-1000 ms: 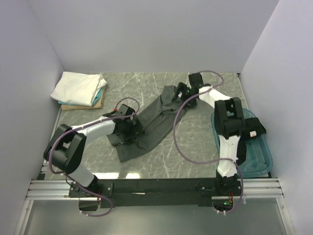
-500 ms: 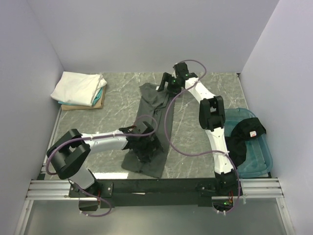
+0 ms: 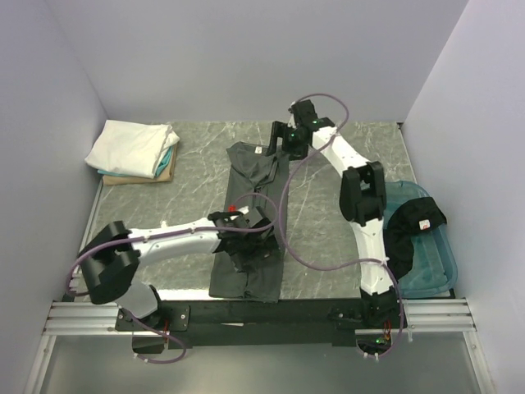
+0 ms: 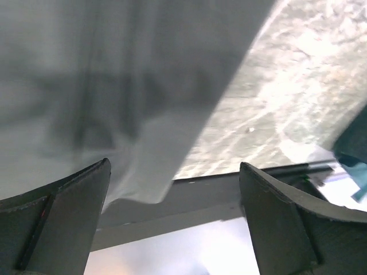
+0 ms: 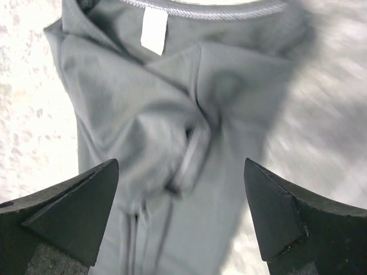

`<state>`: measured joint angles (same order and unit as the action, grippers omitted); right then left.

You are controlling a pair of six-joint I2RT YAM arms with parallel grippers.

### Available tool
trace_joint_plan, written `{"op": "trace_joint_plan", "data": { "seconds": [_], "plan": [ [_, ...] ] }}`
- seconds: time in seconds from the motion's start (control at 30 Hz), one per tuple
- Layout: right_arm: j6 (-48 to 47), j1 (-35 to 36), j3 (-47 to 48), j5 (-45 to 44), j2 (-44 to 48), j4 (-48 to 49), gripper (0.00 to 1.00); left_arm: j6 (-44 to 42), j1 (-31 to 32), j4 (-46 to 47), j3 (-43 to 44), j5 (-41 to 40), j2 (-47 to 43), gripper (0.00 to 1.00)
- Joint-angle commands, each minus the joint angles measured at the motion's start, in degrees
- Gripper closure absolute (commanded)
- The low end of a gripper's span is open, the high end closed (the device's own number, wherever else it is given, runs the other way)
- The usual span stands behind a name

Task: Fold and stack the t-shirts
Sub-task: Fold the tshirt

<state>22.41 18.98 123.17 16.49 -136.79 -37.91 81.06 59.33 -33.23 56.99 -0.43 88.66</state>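
Trouble most likely at the near hem. Charcoal-grey t-shirt (image 3: 250,205) laid as a long narrow strip down the middle of the table (image 3: 205,135), collar end far, hem end right at the near edge beside the metal rail (image 4: 200,195). Left gripper (image 3: 246,238) poised over the lower half, jaws spread wide, nothing between them; in its wrist view only cloth, marble and rail below. Right gripper (image 3: 280,141) over the collar end, likewise spread and empty, white neck label (image 5: 153,28) just ahead of the fingers. Judged risks: hem sliding off the near edge through any pull toward the bases; pinching only the top layer and so peeling the strip apart instead of folding it whole; catching the bunched ridge (image 5: 183,149) below the collar and pressing a crease into the finished fold. Also possible: uneven lift at the two ends, twisting the strip and leaving a skewed packet, poor for stacking. Purple cable (image 3: 324,267) of the right arm looping low past the strip's right edge, apt to drag or rumple the cloth during a swing. Folded pile (image 3: 131,148) in the far left corner, white on top, teal beneath, well apart from the work; long carry there, with soft cotton prone to falling open midway. Black tee (image 3: 414,222) heaped in the teal bin (image 3: 435,275) at right, not yet folded.
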Motion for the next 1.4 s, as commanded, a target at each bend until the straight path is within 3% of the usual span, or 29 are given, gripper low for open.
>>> {"op": "trace_joint_plan", "data": {
  "seconds": [0.0, 0.2, 0.27, 0.43, 0.6, 0.67, 0.8, 0.93, 0.97, 1.0, 1.1, 1.27, 1.37],
  "plan": [
    [-3.6, 0.0, -6.3, -9.0, 13.4, -0.2, 0.04, -1.2, 0.1, -8.5, -1.4, -6.9, -7.3, 0.01],
    [-1.9, 1.3, -28.9, -11.8, 29.5, 7.9, 0.02, -1.3, 0.1, -18.8, -8.1, -11.6, -16.5, 0.01],
    [-1.3, 3.9, -40.4, -13.7, 37.5, 11.4, 0.02, 1.2, 0.1, -20.6, -11.4, -12.1, -20.8, 0.01],
    [2.7, 12.2, -62.2, -15.8, 50.6, 17.8, 0.01, 4.2, -1.0, -18.5, -22.2, -10.4, -29.2, 0.01],
    [6.2, 21.3, -74.0, -16.4, 61.8, 18.8, 0.02, 5.2, -1.1, -14.5, -29.7, -6.4, -35.6, 0.04],
    [8.1, 23.2, -76.9, -19.4, 64.9, 17.1, 0.02, 5.3, -1.1, -12.0, -32.5, -5.4, -37.0, 0.12],
    [11.1, 27.4, -82.0, -19.5, 69.8, 16.0, 0.04, 4.5, -1.1, -6.9, -34.3, -3.3, -36.4, 0.36],
    [11.7, 33.0, -85.0, -18.1, 72.5, 15.2, 0.09, 3.1, -1.1, -6.1, -33.4, -4.7, -32.8, 0.5],
    [11.7, 34.4, -84.9, -18.6, 72.4, 14.6, 0.09, 2.7, -1.1, -5.3, -32.8, -4.6, -30.9, 0.58],
    [11.6, 36.2, -84.5, -19.1, 72.3, 13.2, 0.09, 1.7, -1.1, -5.2, -32.3, -4.5, -29.9, 0.76],
    [10.9, 43.4, -83.5, -21.5, 72.0, 10.8, 0.11, 0.9, -1.2, -6.9, -30.1, -4.7, -26.1, 0.99],
    [11.6, 54.6, -82.4, -21.8, 68.1, 10.4, 0.14, 0.3, -1.1, -5.3, -30.2, -4.1, -25.2, 0.99],
    [13.9, 56.8, -82.3, -20.0, 64.2, 11.4, 0.16, 0.5, -1.1, -4.8, -30.7, -3.6, -26.3, 0.99]
  ]
}}
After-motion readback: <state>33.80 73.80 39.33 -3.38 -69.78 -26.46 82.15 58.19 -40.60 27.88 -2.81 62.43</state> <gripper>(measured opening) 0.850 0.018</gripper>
